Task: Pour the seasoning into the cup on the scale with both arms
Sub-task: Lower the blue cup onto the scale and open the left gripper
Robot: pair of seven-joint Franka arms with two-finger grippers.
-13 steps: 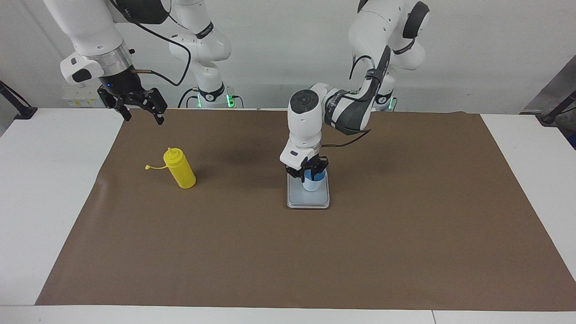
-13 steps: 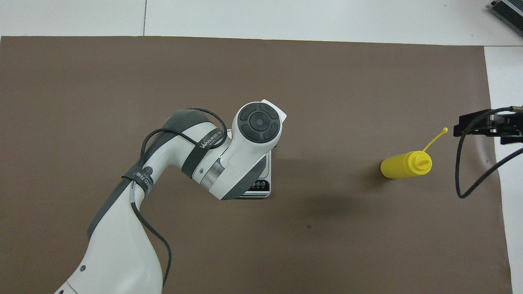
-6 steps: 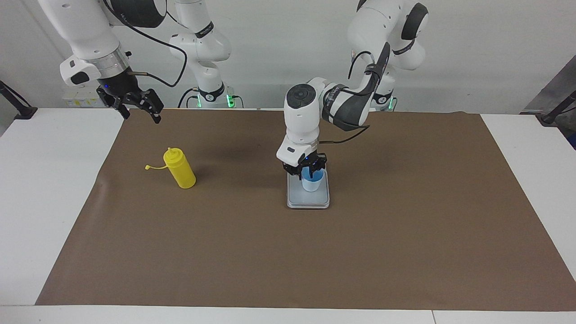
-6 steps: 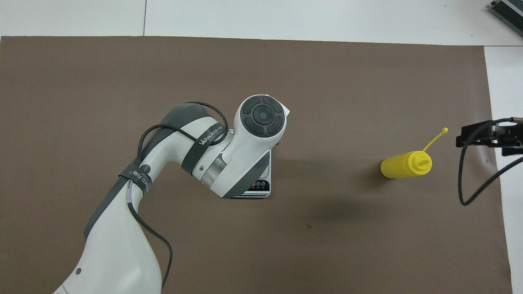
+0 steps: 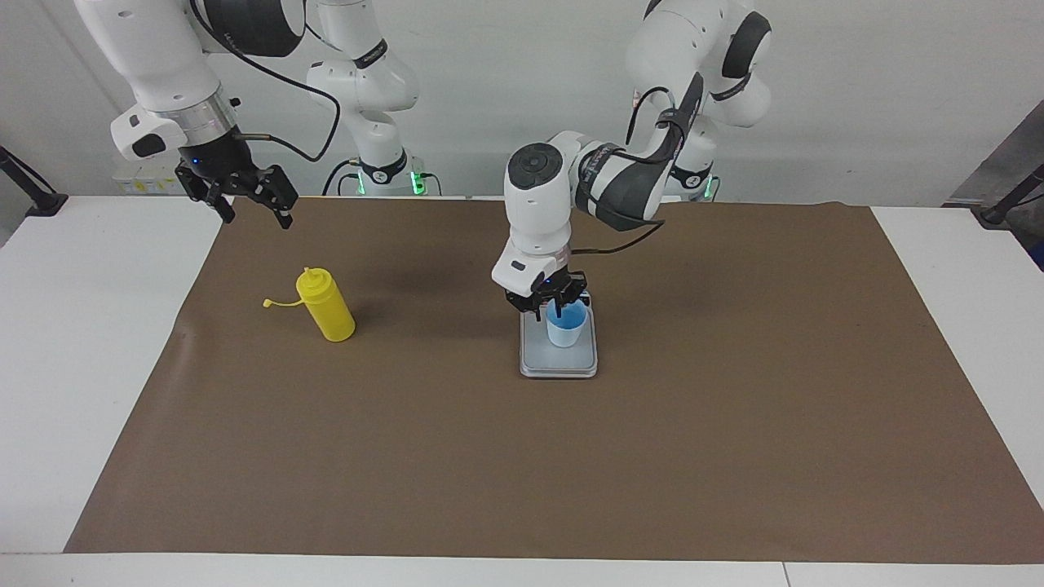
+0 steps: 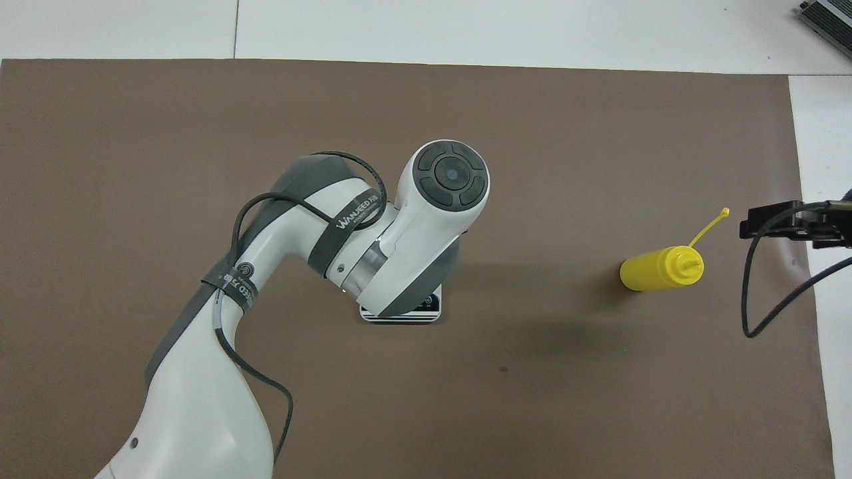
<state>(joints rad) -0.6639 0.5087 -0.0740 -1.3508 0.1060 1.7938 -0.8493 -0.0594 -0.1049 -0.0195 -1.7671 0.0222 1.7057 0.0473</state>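
Facing the robots, we see the blue cup [image 5: 566, 325] standing on the scale [image 5: 559, 359]; the left gripper [image 5: 551, 303] sits just above its rim, and we cannot tell its opening. The right gripper [image 5: 244, 192], spread wide, hangs over the brown mat's [image 5: 522, 456] edge near the yellow bottle [image 5: 325, 305].

From overhead, we read "WANJEED" on the left arm's [image 6: 346, 246] strap; it hides the cup.

Two white robot arms, each with one black end effector: the left end effector [image 5: 555, 303] and the right end effector [image 5: 249, 196]. One yellow squeeze bottle [image 5: 326, 306], one light blue cup [image 5: 566, 326], one kitchen scale [image 5: 559, 359], and one brown mat [image 5: 571, 473] on one white tabletop [image 5: 73, 342].
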